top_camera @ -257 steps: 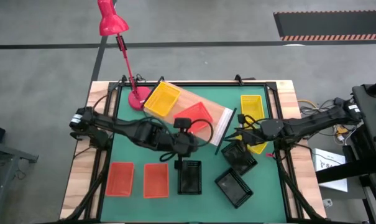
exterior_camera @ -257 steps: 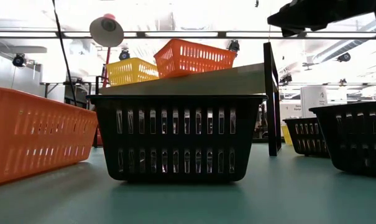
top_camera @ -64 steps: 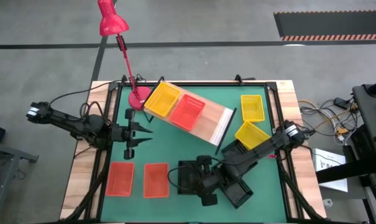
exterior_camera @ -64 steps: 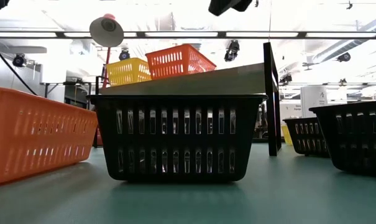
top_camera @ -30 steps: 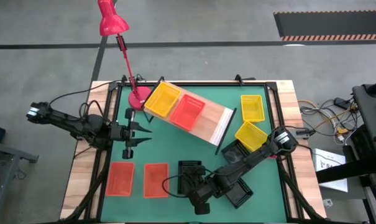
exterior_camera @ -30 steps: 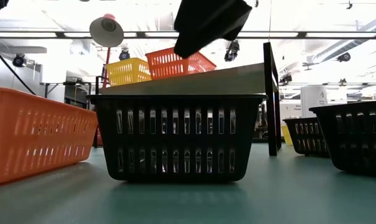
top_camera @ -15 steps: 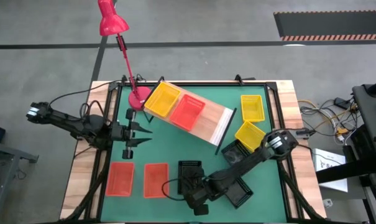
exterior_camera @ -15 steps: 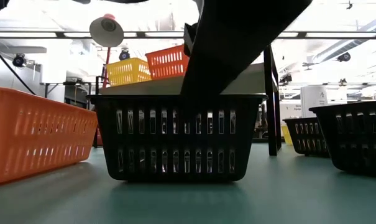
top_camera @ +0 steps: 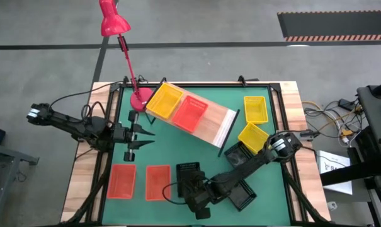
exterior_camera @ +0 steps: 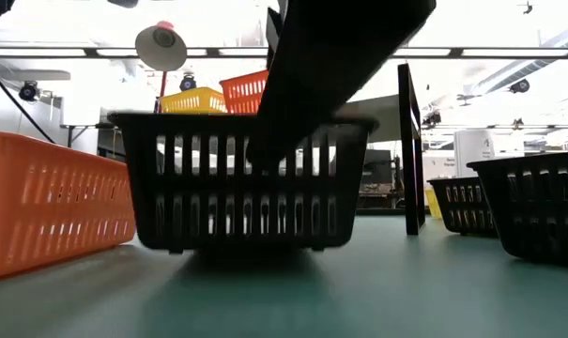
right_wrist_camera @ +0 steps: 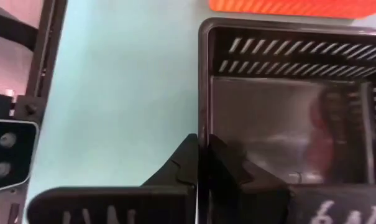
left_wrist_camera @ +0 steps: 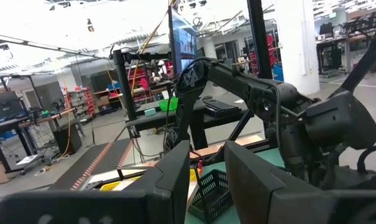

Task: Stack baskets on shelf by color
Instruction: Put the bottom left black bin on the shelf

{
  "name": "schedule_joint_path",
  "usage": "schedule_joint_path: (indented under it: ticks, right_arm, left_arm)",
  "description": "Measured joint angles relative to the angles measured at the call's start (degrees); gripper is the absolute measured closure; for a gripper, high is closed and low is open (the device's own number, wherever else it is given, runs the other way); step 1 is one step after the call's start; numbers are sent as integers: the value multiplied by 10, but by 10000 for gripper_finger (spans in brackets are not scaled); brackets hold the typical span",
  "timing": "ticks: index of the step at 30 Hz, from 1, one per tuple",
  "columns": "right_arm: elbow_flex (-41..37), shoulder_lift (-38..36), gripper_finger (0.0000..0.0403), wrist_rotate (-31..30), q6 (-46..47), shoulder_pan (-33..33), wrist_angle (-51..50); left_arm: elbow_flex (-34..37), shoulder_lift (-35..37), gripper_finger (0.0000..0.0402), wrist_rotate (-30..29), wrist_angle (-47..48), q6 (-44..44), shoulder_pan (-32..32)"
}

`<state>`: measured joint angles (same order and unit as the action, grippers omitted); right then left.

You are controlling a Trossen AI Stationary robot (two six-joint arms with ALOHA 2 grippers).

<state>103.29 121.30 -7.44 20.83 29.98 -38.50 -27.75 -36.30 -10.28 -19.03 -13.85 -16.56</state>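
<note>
A black basket (top_camera: 190,174) is being lifted from the green mat near the table's front edge, with my right gripper (right_wrist_camera: 200,158) shut on its near wall; in the low view the gripper (exterior_camera: 265,150) comes down from the upper right. The shelf (top_camera: 210,123) lies slanted at the back and carries a yellow basket (top_camera: 164,101) and a red basket (top_camera: 190,113). My left gripper (top_camera: 146,135) waits at the table's left, open and holding nothing. My right gripper pinches the black basket's near short wall at its rim (right_wrist_camera: 203,127), one finger inside the basket and one outside. The fingers slant down from the table's right and lie along the wall. The basket's near end (exterior_camera: 237,246) is raised off the mat; the far end is hidden.
Two orange baskets (top_camera: 122,181) (top_camera: 157,183) lie left of the held one. Two more black baskets (top_camera: 242,155) (top_camera: 239,194) lie under my right arm. Two yellow baskets (top_camera: 255,108) (top_camera: 254,136) sit at the right. A red lamp (top_camera: 138,98) stands at the back left.
My right gripper has come down onto the black basket's near wall and shut on it. The basket's near end has since risen off the mat.
</note>
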Motion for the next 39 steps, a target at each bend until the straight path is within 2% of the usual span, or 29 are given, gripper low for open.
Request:
schedule_joint_path:
  ticks: [7, 17, 22, 27, 31, 35, 39]
  right_arm:
    - [66, 0, 390, 1, -19, 1, -61]
    - [232, -1, 391, -6, -62, 12, -201]
    - [318, -2, 391, -56, -84, 15, -267]
    - [307, -49, 391, -106, -95, 13, -284]
    - [307, -76, 391, -193, -91, 7, -314]
    - [307, -98, 391, -260, -50, -4, -368]
    - [307, -109, 391, -287, 20, -23, -449]
  left_arm:
    - [0, 1, 316, 2, 0, 0, 0]
    - [0, 0, 316, 2, 0, 0, 0]
    - [0, 0, 316, 2, 0, 0, 0]
    - [0, 0, 316, 2, 0, 0, 0]
    - [0, 0, 316, 2, 1, 0, 0]
    - [0, 0, 316, 2, 0, 0, 0]
    - [0, 0, 316, 2, 1, 0, 0]
